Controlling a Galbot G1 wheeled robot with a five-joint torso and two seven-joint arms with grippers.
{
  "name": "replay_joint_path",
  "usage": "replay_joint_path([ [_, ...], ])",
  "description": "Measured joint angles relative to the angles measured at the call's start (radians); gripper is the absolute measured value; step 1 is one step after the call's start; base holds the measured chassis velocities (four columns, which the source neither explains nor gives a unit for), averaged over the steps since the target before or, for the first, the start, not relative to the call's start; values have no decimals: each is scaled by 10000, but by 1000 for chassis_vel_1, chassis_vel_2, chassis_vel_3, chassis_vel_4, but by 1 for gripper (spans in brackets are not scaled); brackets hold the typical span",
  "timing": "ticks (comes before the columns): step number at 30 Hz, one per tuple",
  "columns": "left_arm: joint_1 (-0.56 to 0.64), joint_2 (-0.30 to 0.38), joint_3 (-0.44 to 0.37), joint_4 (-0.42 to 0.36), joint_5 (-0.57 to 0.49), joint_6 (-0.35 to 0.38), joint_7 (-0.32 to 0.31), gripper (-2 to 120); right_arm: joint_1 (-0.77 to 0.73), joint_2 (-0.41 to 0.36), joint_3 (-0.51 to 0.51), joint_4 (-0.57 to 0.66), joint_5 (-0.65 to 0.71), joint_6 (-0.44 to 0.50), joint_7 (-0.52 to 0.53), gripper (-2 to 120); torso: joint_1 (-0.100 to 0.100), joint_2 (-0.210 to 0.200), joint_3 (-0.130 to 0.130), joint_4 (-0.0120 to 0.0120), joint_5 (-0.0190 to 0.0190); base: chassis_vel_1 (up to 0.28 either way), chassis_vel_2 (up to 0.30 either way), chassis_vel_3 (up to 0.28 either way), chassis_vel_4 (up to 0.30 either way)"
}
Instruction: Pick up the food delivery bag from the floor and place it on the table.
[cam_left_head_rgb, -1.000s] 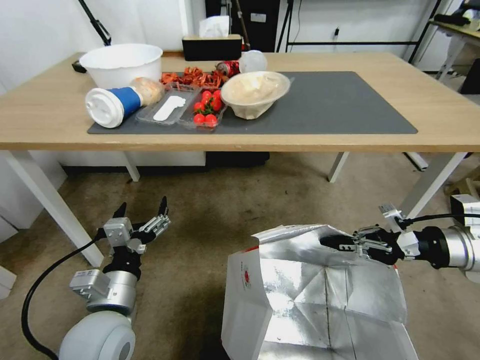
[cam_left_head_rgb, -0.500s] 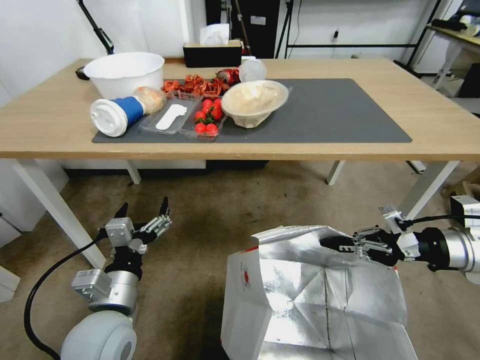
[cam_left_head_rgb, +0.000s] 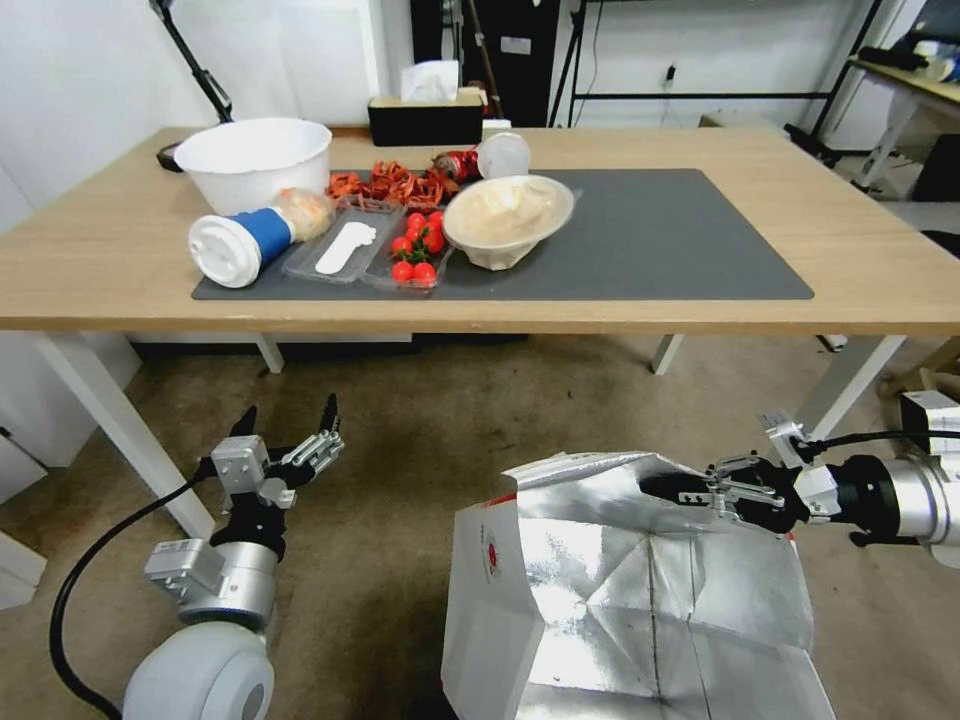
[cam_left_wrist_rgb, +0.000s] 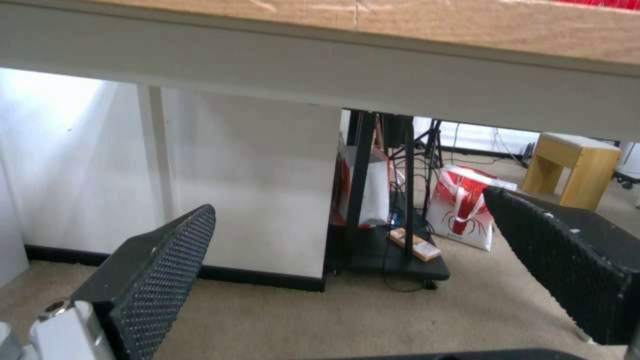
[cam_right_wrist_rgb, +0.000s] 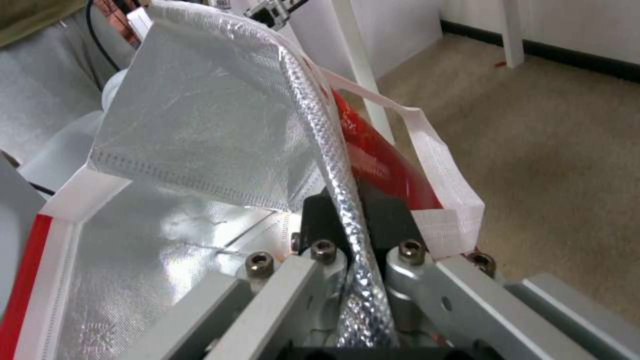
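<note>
The food delivery bag (cam_left_head_rgb: 610, 590) stands open at the lower right of the head view, white with a round red logo and silver foil lining. My right gripper (cam_left_head_rgb: 665, 487) is shut on its upper rim. The right wrist view shows that gripper (cam_right_wrist_rgb: 350, 210) pinching the foil edge of the bag (cam_right_wrist_rgb: 200, 125), a white handle (cam_right_wrist_rgb: 440, 165) looping beside it. My left gripper (cam_left_head_rgb: 285, 420) is open and holds nothing, above the floor (cam_left_head_rgb: 430, 420) at the left, in front of the table (cam_left_head_rgb: 870, 250). In the left wrist view its fingers (cam_left_wrist_rgb: 167, 260) stand wide apart under the table edge (cam_left_wrist_rgb: 333, 55).
The dark mat (cam_left_head_rgb: 680, 240) carries a white bowl (cam_left_head_rgb: 253, 160), a tipped cup (cam_left_head_rgb: 238, 240), a tomato tray (cam_left_head_rgb: 415, 245) and a paper bowl (cam_left_head_rgb: 508, 215) on its left half. A white table leg (cam_left_head_rgb: 120, 420) stands next to my left arm. A white box (cam_left_head_rgb: 930, 410) is at the far left.
The table and room have slid down in the head view, so the camera has moved. Both grippers and the bag keep their places in the picture, and the right grip is unchanged.
</note>
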Motion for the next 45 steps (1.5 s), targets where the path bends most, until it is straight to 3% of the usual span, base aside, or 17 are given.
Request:
replay_joint_path([
  [45, -11, 3, 10, 40, 11, -23, -37, 100, 18, -64, -3, -15, -25, 17, -105, 0, 701, 1851, 1148, 0, 0, 0, 0, 0, 0],
])
